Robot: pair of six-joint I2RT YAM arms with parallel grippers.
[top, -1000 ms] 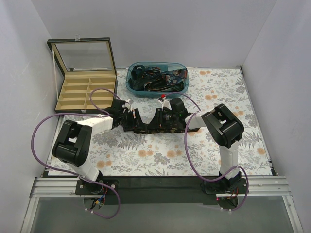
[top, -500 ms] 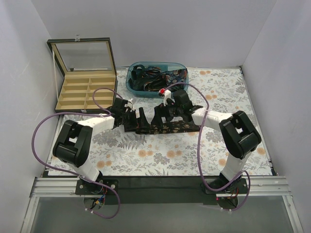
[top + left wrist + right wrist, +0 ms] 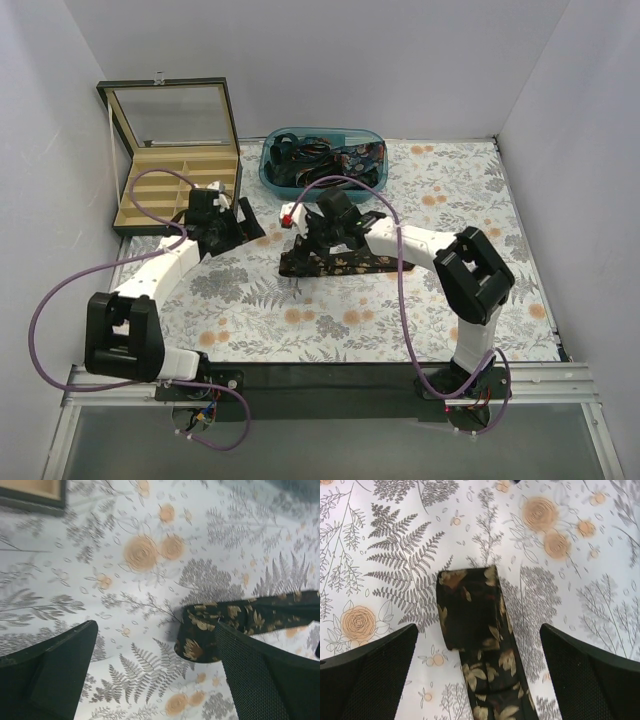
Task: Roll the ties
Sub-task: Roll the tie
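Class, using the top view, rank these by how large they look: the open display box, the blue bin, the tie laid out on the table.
Largest: open display box, lid included.
Next: blue bin.
Smallest: laid-out tie, about as long as the bin but much narrower.

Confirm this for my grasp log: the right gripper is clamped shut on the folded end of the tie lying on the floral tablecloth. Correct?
Not quite. The right gripper is open, not clamped: the right wrist view shows its fingers spread wide to either side of the folded end of the tie, holding nothing. The tie does lie on the floral tablecloth.
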